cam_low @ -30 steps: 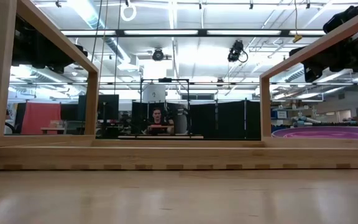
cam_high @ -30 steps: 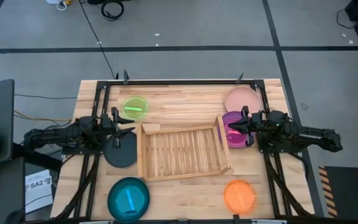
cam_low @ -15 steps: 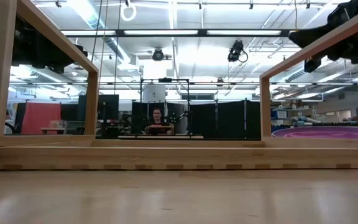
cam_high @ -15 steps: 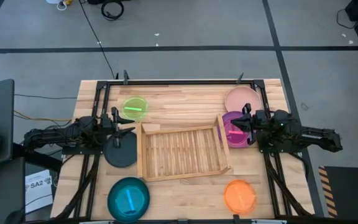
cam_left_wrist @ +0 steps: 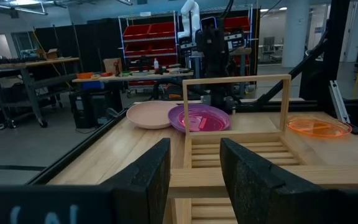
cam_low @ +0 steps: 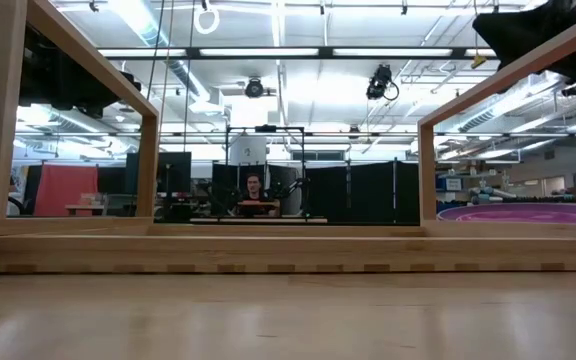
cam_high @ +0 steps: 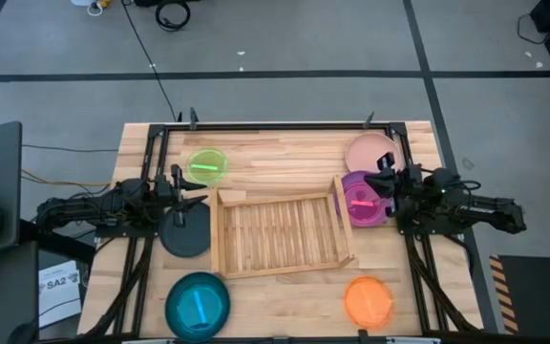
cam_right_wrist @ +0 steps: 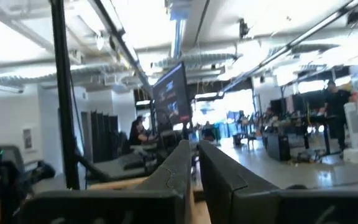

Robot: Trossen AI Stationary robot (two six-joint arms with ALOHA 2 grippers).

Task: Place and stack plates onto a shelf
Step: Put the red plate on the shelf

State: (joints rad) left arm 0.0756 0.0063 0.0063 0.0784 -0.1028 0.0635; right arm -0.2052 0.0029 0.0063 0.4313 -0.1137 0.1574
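Wood tabletop (cam_high: 285, 143) under everything, black frame rails along its edges. Light-wood slatted shelf (cam_high: 277, 232) at centre, no plate in it, an upright wooden end frame at its right side. Left arm stretched in from the left edge, right arm from the right edge.

Plates, all on the tabletop outside the shelf:
- teal plate (cam_high: 198, 304), large, near front-left corner, almost touching the shelf.
- dark grey plate (cam_high: 186, 234), just beside the shelf's left wall, partly under the left arm.
- purple plate (cam_high: 361, 199), against the shelf's right end; also seen in the low view (cam_low: 528, 213) and the left wrist view (cam_left_wrist: 199, 117).
- pink plate (cam_high: 370, 151), back right, touching or slightly overlapped by the purple one; cannot tell which.
- orange plate (cam_high: 368, 300), front right, apart from the shelf.
- lime green plate (cam_high: 207, 166), smaller, back left, near the shelf's rear-left corner.

Left gripper (cam_high: 187, 200) above the dark grey plate's far edge, pointing at the shelf; fingers (cam_left_wrist: 145, 180) spread apart, nothing between them.

Right gripper (cam_high: 383, 180) at the purple plate's right rim, tilted upward toward the room; fingers (cam_right_wrist: 176, 171) almost together, only a sliver of gap, gripping nothing.

Person (cam_low: 254, 190) far back in the room, small.
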